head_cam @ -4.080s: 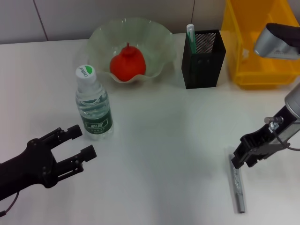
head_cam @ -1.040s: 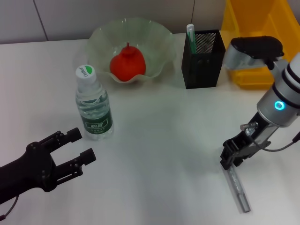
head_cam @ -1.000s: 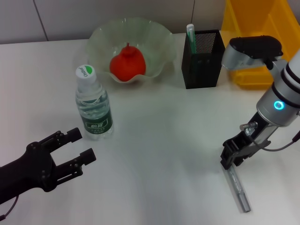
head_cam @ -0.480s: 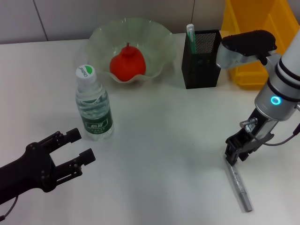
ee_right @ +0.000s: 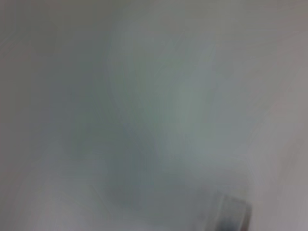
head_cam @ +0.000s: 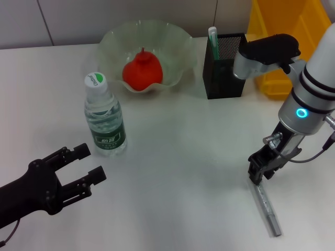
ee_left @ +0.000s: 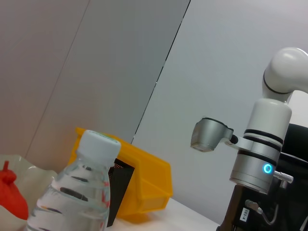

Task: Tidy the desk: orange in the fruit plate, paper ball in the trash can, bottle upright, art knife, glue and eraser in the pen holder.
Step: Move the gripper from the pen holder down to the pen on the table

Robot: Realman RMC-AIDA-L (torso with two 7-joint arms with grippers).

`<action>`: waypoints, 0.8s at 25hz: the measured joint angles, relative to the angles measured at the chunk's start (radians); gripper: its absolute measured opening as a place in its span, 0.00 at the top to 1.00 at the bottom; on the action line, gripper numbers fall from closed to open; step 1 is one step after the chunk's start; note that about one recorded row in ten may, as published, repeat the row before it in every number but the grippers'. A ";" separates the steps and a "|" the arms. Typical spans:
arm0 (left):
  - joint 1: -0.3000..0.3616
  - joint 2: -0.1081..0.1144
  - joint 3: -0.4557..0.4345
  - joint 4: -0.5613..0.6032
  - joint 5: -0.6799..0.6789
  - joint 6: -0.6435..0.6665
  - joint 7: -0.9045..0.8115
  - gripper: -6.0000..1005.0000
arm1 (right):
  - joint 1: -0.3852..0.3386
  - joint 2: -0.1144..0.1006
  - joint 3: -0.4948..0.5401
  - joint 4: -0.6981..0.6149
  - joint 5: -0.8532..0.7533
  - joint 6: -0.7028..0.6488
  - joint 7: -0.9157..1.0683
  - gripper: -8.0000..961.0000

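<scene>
- Presently, the right gripper (head_cam: pixel 257 171) is set low over the far end of the art knife (head_cam: pixel 266 207), a slim grey bar lying flat on the table (head_cam: pixel 183 157); whether its jaws are closed on the knife or merely poised above it cannot be told, since the tips are masked by the gripper body.
- A hold taken so close to one end could be judged risky: the long free end may swing down when lifted, and the knife could pivot or slide out.
- Because the bar is thin and lies flush with the table, the tips might be driven against the surface, or the knife pushed aside rather than caught.
- The pen holder (head_cam: pixel 226 65) stands well apart, beside the fruit plate (head_cam: pixel 112 42); a tilted knife could catch its rim, and the light mesh box might be tipped or shifted.
- The left gripper (head_cam: pixel 78 166), spread wide and empty, is parked near the upright bottle (head_cam: pixel 104 116); the bottle could be toppled by any careless sweep.
</scene>
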 joint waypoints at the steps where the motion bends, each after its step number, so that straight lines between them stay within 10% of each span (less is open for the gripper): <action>1: 0.001 0.000 0.000 0.000 0.000 0.000 0.000 0.22 | 0.001 0.000 -0.001 0.000 0.001 0.000 0.000 0.72; 20: 0.006 0.000 -0.005 0.000 0.000 0.002 0.001 0.22 | 0.028 0.000 -0.015 0.041 0.009 0.000 0.001 0.73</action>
